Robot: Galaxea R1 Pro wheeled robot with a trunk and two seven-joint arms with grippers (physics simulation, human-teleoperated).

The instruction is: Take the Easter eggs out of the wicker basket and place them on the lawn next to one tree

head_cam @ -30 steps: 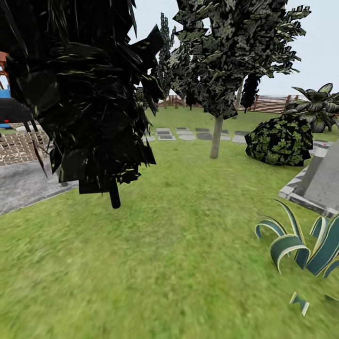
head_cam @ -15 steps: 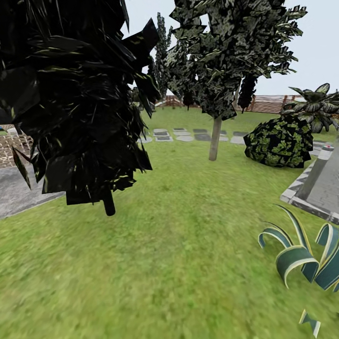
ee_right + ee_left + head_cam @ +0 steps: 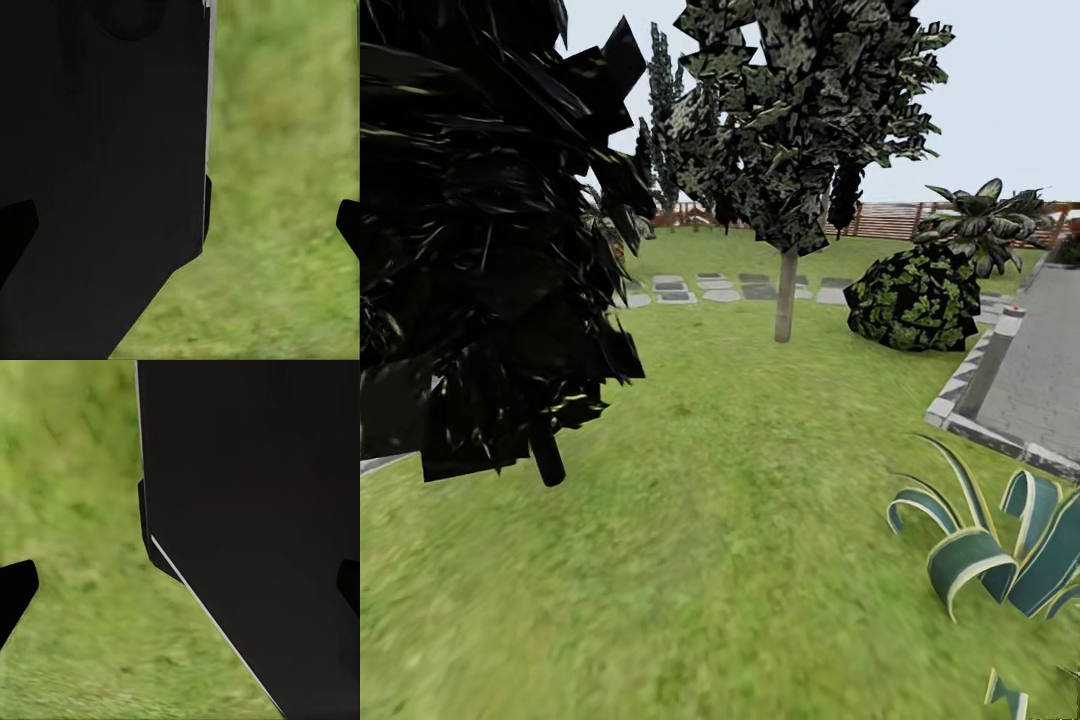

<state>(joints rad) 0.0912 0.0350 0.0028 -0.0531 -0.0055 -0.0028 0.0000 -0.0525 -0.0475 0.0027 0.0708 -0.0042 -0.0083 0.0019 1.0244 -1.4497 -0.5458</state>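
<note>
Lawn under both wrists: your left fingers and right fingers stand spread, empty, since basket and eggs lie somewhere unseen; pale-trunk tree ahead

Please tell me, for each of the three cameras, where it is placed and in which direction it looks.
Head view: on the robot's head, facing forward and down over the lawn toward the pale-trunk tree; a black tree is near.
Left wrist view: on the left arm, facing grass and a dark robot panel.
Right wrist view: on the right arm, likewise.
All views share the grass.
</note>
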